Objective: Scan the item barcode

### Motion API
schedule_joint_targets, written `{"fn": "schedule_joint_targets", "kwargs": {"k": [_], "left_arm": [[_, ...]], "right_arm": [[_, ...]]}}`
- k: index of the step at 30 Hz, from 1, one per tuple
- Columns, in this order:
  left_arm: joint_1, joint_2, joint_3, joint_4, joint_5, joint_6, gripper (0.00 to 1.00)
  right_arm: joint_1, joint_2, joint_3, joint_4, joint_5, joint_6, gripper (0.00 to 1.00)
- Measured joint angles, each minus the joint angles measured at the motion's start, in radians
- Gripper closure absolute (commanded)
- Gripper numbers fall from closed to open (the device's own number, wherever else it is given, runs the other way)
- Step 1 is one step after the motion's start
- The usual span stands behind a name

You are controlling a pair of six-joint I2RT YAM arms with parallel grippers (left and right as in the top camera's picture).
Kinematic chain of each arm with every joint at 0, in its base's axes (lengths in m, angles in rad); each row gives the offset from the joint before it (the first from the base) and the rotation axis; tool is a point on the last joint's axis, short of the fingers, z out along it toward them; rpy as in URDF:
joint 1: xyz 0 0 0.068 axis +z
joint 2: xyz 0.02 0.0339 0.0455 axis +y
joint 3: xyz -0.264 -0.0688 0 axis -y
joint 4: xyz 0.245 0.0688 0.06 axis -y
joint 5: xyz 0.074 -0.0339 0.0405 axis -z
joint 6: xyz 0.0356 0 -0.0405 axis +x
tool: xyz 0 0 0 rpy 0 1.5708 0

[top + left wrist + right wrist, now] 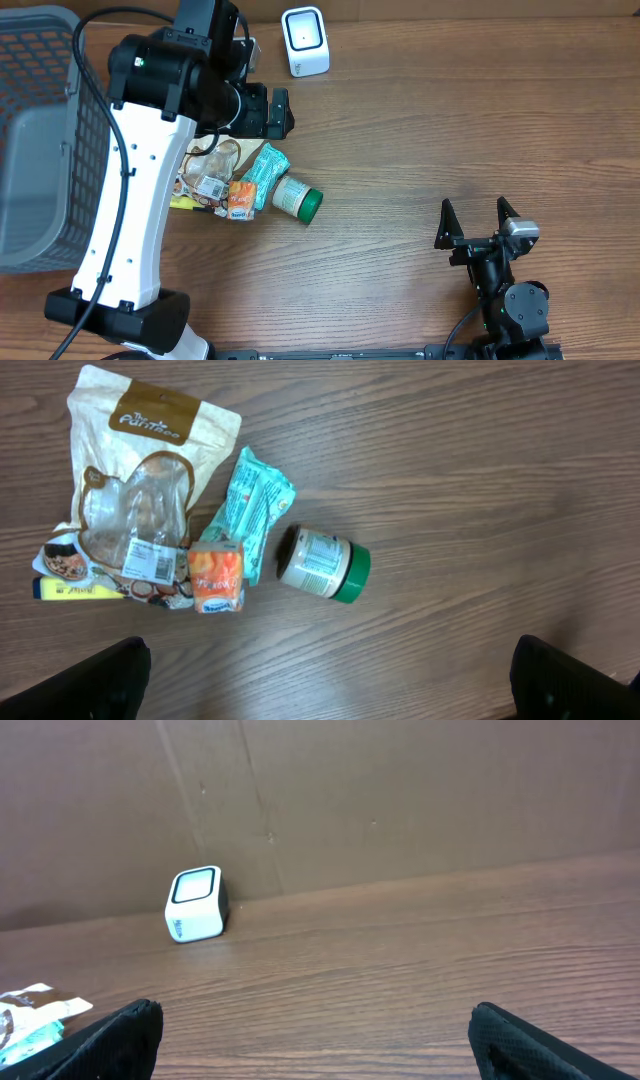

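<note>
Several items lie in a heap on the wooden table: a cream snack bag [150, 470] with a white label, a teal packet [255, 510], a small orange packet [216, 575] and a jar with a green lid [322, 563] on its side. The heap [240, 182] sits just in front of my left gripper [280, 112], which hovers above it, open and empty [330, 695]. The white barcode scanner [305, 42] stands at the table's far edge. My right gripper [478, 222] rests open at the front right, empty, facing the scanner [196, 904].
A grey mesh basket [40, 130] fills the left side of the table. The left arm's white body [130, 220] rises beside the heap. A brown cardboard wall [400, 790] backs the table behind the scanner.
</note>
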State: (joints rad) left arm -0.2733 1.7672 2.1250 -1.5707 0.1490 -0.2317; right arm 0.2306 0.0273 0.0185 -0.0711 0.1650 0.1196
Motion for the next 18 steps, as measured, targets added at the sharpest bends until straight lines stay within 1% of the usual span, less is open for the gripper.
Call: {"fn": "schedule_joint_targets", "kwargs": {"k": [18], "left_arm": [[0.000,0.000,-0.010,0.024,0.000,0.000,0.00]], "right_arm": [[0.000,0.000,0.000,0.000,0.000,-0.001,0.00]]}}
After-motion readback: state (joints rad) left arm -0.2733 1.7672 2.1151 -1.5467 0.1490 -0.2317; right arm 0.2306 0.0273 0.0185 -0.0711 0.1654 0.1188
